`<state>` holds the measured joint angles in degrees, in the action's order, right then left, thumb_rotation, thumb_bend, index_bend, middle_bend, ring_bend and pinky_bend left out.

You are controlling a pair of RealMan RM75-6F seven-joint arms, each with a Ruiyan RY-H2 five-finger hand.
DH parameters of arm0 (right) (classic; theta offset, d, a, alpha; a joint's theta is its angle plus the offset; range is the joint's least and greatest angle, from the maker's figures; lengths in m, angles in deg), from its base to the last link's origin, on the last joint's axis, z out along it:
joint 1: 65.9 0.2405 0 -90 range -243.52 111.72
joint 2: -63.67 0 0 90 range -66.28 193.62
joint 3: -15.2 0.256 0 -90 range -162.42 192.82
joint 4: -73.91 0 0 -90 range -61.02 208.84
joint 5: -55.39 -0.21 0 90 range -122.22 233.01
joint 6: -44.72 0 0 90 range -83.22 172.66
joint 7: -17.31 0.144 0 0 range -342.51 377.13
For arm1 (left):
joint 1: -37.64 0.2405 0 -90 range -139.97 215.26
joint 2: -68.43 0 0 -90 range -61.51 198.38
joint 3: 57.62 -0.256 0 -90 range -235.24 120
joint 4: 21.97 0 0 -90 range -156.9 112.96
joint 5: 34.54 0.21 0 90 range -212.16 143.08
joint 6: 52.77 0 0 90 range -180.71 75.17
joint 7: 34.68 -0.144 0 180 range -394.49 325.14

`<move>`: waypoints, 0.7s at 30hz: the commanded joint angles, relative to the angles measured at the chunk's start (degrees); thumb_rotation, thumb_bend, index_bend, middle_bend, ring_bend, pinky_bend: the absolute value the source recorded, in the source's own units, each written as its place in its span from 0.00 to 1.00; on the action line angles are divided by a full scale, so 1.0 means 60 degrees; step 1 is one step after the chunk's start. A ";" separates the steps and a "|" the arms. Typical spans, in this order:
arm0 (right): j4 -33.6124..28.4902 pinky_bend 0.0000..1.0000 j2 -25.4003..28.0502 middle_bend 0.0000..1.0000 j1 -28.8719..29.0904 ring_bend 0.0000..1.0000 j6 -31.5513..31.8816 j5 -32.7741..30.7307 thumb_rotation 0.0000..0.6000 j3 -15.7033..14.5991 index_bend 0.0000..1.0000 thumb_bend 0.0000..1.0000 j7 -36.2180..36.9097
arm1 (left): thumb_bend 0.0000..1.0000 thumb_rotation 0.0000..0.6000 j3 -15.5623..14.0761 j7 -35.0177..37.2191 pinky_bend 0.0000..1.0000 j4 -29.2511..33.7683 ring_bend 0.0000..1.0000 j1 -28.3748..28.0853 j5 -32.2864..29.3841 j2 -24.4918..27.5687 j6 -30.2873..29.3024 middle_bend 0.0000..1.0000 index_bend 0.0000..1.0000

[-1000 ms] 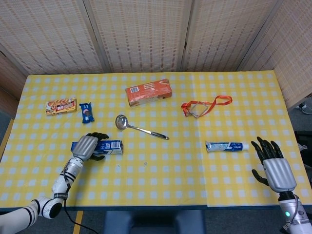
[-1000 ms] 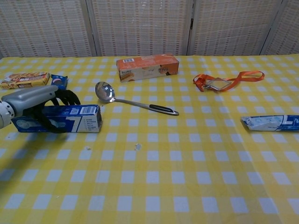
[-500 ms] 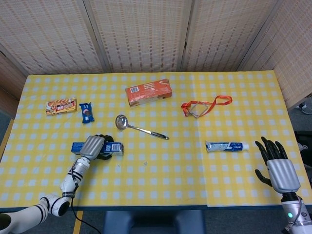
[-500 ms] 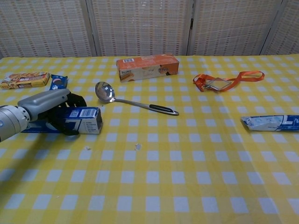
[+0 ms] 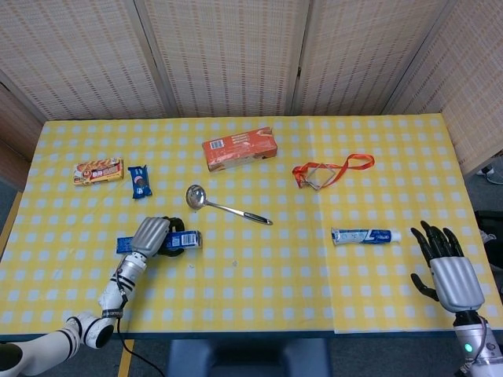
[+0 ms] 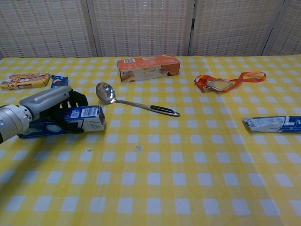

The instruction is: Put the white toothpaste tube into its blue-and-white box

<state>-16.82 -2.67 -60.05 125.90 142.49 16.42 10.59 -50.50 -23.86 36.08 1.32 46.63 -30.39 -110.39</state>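
Observation:
The blue-and-white toothpaste box lies at the left of the yellow checked table, its right end slightly raised. My left hand grips it from above, black fingers wrapped around its middle. The white toothpaste tube lies flat at the right side, cap end pointing right in the head view. My right hand hovers open near the table's front right corner, fingers spread, a short way right of the tube and apart from it. The chest view does not show that hand.
A metal ladle lies mid-table. Behind it sits an orange box. An orange lanyard with a badge lies at the back right. A snack box and a blue packet are at the left.
My left hand slid right along the box and closed around its middle; the box's right end has tilted up a little. My right hand stayed about where it was.

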 commanded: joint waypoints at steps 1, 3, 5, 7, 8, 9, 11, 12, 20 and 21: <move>0.0117 0.00 -0.0068 0.00 0.0105 0.00 -0.0091 0.0188 1.00 -0.0050 0.00 0.33 0.0113 | 0.21 1.00 -0.0022 -0.0364 0.59 0.0908 0.52 0.0210 0.0013 0.0425 -0.0392 0.56 0.59; 0.0347 0.00 -0.0183 0.00 0.0247 0.00 -0.0252 0.0289 1.00 -0.0049 0.00 0.33 0.0291 | 0.21 1.00 -0.0032 -0.0502 0.60 0.1355 0.53 0.0304 -0.0055 0.0610 -0.0466 0.57 0.59; 0.0590 0.00 -0.0323 0.00 0.0489 0.00 -0.0657 0.0334 1.00 -0.0072 0.00 0.33 0.0500 | 0.21 1.00 -0.0094 -0.0809 0.60 0.1793 0.53 0.0422 -0.0039 0.0783 -0.0650 0.57 0.59; 0.0774 0.00 -0.0437 0.00 0.0764 0.00 -0.1056 0.0381 1.00 -0.0061 0.00 0.33 0.0664 | 0.21 1.00 -0.0138 -0.1095 0.60 0.2214 0.53 0.0515 -0.0047 0.0916 -0.0786 0.57 0.59; 0.0853 0.00 -0.0494 0.00 0.0897 0.00 -0.1212 0.0405 1.00 -0.0034 0.00 0.33 0.0693 | 0.21 1.00 -0.0145 -0.1216 0.60 0.2394 0.53 0.0544 -0.0067 0.0964 -0.0823 0.57 0.59; 0.0991 0.00 -0.0561 0.00 0.1111 0.00 -0.1442 0.0507 1.00 -0.0016 0.00 0.33 0.0678 | 0.21 1.00 -0.0151 -0.1399 0.60 0.2630 0.53 0.0568 -0.0095 0.1025 -0.0854 0.57 0.59; 0.1188 0.00 -0.0611 0.00 0.1483 0.00 -0.1908 0.0612 1.00 0.0011 0.00 0.33 0.0583 | 0.21 1.00 -0.0163 -0.1725 0.60 0.2949 0.53 0.0580 -0.0111 0.1114 -0.0894 0.57 0.59; 0.1242 0.00 -0.0622 0.00 0.1668 0.00 -0.2164 0.0598 1.00 0.0048 0.00 0.33 0.0523 | 0.21 1.00 -0.0160 -0.1886 0.60 0.3081 0.53 0.0590 -0.0105 0.1140 -0.0949 0.57 0.59; 0.1735 0.00 -0.1241 0.10 0.2763 0.07 -0.3482 0.0244 1.00 0.0373 0.11 0.33 0.0152 | 0.20 1.00 -0.0208 -0.2878 0.60 0.3871 0.53 0.0717 -0.0112 0.1349 -0.1270 0.57 0.59; 0.1770 0.00 -0.1307 0.11 0.2838 0.07 -0.3601 0.0182 1.00 0.0378 0.13 0.33 -0.0014 | 0.20 1.00 -0.0207 -0.2937 0.60 0.3935 0.53 0.0735 -0.0116 0.1384 -0.1304 0.57 0.59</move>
<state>-7.01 -9.45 -44.05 105.67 144.39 18.30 12.10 -51.67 -41.14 59.34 5.55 45.97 -22.37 -117.93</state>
